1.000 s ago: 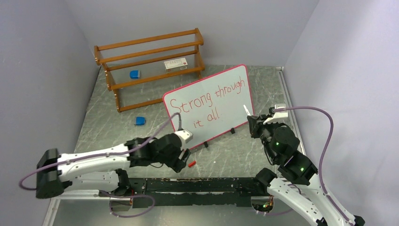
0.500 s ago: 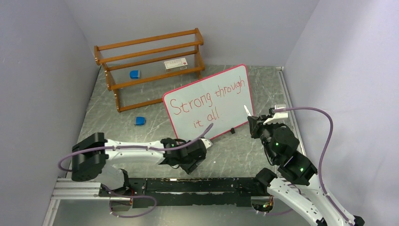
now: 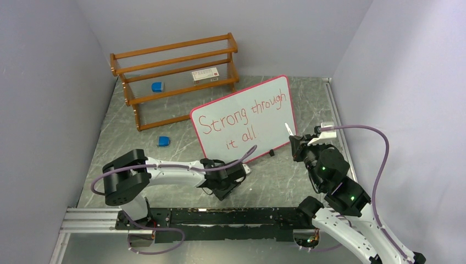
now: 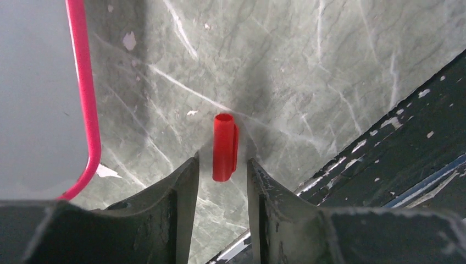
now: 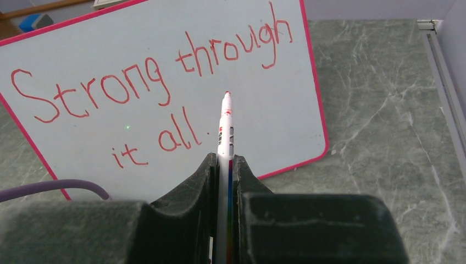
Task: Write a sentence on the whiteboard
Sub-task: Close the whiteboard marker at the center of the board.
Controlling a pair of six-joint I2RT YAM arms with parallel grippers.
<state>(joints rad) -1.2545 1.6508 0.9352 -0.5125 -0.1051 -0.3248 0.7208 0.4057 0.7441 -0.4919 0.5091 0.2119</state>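
The whiteboard [image 3: 277, 124] stood propped on small black feet [image 3: 271, 153] in the middle of the grey marbled table [image 3: 275, 179], its pink-red rim turned at an angle, with its left corner nearer the arms. Across it ran the sentence [image 3: 222, 122] in red marker, in two lines: "Strong through" above and "it all" below.

The right gripper [image 5: 224, 158] was closed tight on a white marker [image 5: 225, 124], which stuck out straight ahead between the fingers with its red tip aimed at the board, just right of the word "all". Whether the tip touched the surface could not be told from either view.

The left arm reached low across the table in front of the board's near edge. The left gripper [image 4: 222, 162] pointed down at a small red cap [image 4: 224, 147] lying on the table beside the board's rounded corner. Its fingers were parted a little wider than the cap – one tip on each side of the cap's near end, with a sliver of table showing on both sides – so it had hold of nothing. A dark, scuffed rail [image 4: 384, 165] ran just in front of the cap.

Behind the board stood a wooden rack [image 3: 176, 77] with a small blue block [image 3: 157, 86] and a white box [image 3: 205, 75] on its shelves. A second blue block [image 3: 163, 141] lay on the table in front of the rack.
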